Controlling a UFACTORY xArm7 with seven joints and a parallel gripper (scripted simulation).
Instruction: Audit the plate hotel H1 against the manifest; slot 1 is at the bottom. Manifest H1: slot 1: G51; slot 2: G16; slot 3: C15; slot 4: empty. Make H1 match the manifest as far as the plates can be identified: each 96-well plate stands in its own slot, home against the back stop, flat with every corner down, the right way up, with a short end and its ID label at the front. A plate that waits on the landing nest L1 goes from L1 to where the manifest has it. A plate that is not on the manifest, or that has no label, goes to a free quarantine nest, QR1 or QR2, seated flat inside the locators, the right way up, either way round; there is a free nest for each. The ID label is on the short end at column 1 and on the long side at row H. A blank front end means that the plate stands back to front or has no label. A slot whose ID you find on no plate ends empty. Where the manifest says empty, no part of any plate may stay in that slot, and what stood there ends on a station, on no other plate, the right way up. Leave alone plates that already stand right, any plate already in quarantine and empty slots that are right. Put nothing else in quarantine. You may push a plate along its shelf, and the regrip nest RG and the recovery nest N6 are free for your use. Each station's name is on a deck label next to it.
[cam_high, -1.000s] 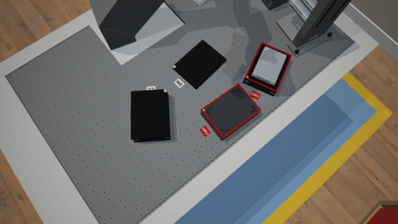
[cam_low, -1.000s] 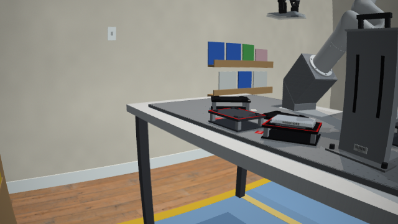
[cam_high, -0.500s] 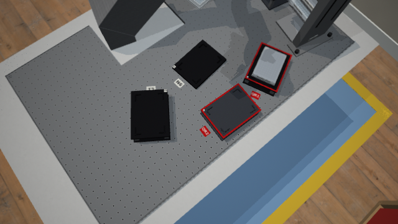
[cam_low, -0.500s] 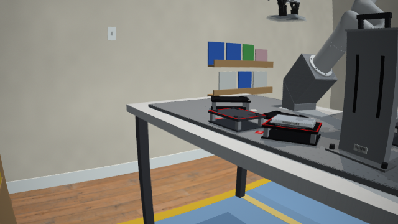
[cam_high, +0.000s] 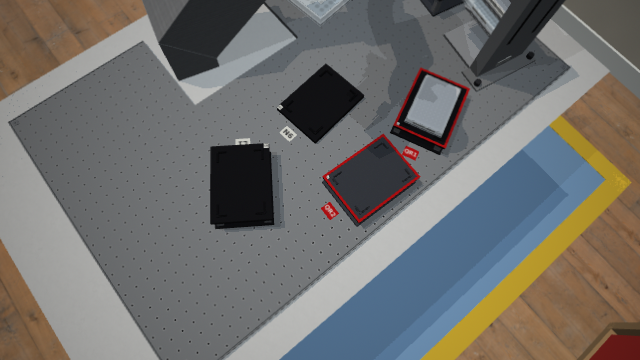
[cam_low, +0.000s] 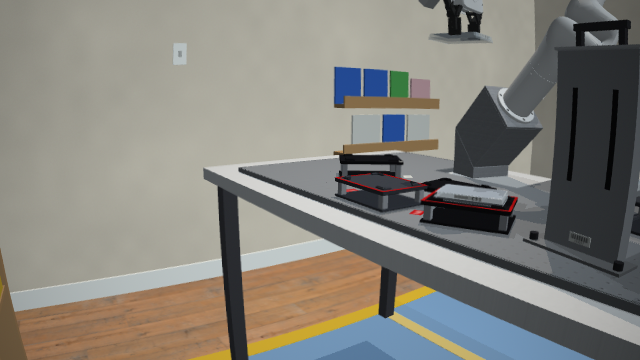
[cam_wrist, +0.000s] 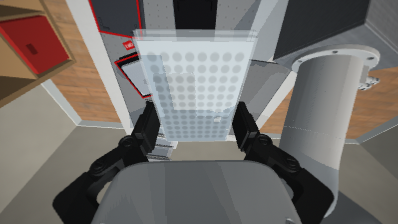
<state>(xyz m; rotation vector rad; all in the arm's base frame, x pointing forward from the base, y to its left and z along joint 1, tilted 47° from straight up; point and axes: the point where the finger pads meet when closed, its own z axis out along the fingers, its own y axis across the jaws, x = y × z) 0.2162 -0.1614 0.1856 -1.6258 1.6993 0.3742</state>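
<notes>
My gripper (cam_wrist: 196, 111) is shut on a clear 96-well plate (cam_wrist: 196, 87), gripping its long sides; the plate is held high above the deck. In the exterior view the gripper (cam_low: 462, 22) with the plate (cam_low: 460, 36) shows at the top edge. Another plate (cam_high: 433, 106) lies in quarantine nest QR1, also seen in the exterior view (cam_low: 470, 195). Quarantine nest QR2 (cam_high: 371, 177) is empty. The plate hotel (cam_low: 595, 150) stands at the right; its slots are hidden from these views.
The recovery nest N6 (cam_high: 320, 102) and another black nest (cam_high: 241, 185) stand empty on the deck. The arm's base block (cam_high: 210, 30) is at the back. The hotel's post (cam_high: 509, 38) stands at the back right.
</notes>
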